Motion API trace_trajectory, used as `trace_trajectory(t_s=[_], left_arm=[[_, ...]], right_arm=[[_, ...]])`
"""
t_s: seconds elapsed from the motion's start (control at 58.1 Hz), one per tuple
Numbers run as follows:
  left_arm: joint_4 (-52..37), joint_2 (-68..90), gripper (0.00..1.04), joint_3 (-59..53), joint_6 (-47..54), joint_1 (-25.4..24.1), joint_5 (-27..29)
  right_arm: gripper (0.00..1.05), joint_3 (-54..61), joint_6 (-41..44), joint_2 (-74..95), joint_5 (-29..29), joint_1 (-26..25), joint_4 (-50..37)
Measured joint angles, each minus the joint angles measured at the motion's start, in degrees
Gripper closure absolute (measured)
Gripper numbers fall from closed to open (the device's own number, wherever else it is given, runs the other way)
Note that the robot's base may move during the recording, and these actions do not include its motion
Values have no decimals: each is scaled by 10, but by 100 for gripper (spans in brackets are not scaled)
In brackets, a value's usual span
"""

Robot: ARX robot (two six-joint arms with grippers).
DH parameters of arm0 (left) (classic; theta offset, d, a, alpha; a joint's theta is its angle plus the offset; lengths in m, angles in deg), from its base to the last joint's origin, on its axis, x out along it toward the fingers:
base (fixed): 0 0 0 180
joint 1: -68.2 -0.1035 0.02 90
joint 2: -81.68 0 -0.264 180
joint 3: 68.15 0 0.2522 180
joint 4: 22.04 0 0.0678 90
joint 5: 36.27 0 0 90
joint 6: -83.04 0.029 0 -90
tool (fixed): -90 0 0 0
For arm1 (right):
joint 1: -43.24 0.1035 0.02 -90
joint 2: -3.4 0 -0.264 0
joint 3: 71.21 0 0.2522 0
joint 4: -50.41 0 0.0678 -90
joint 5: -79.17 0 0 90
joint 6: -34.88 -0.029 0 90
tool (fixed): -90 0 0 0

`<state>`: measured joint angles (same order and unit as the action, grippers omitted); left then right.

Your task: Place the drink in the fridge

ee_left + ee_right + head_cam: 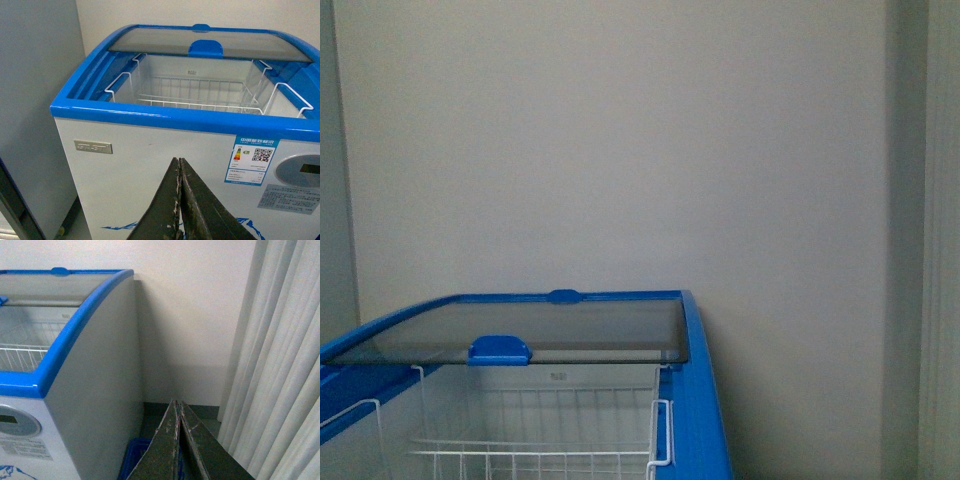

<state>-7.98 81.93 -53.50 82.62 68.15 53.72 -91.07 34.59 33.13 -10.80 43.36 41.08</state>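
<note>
The fridge [698, 400] is a white chest freezer with a blue rim [165, 117]. Its glass lid [520, 328] is slid to the back, so the front half stands open over a white wire basket [200, 95]. The drink is out of view in all three views. My left gripper [179, 162] is shut and empty, in front of the fridge's white front panel, below the rim. My right gripper [177, 404] is shut and empty too, off the fridge's right side [100, 390], above the floor.
A grey cabinet [35, 100] stands close against the fridge's left side. White curtains [280, 365] hang to the right of the fridge. A blue plastic basket [135, 460] sits on the floor by the fridge's right side. A plain wall [620, 150] is behind.
</note>
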Motion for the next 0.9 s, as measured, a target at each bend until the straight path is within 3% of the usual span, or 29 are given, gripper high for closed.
trace_trajectory(t_s=[0.896], left_arm=[[0,0,102,0,0,0,0]], right_arm=[[102,52,1,-170,-1,0,102]])
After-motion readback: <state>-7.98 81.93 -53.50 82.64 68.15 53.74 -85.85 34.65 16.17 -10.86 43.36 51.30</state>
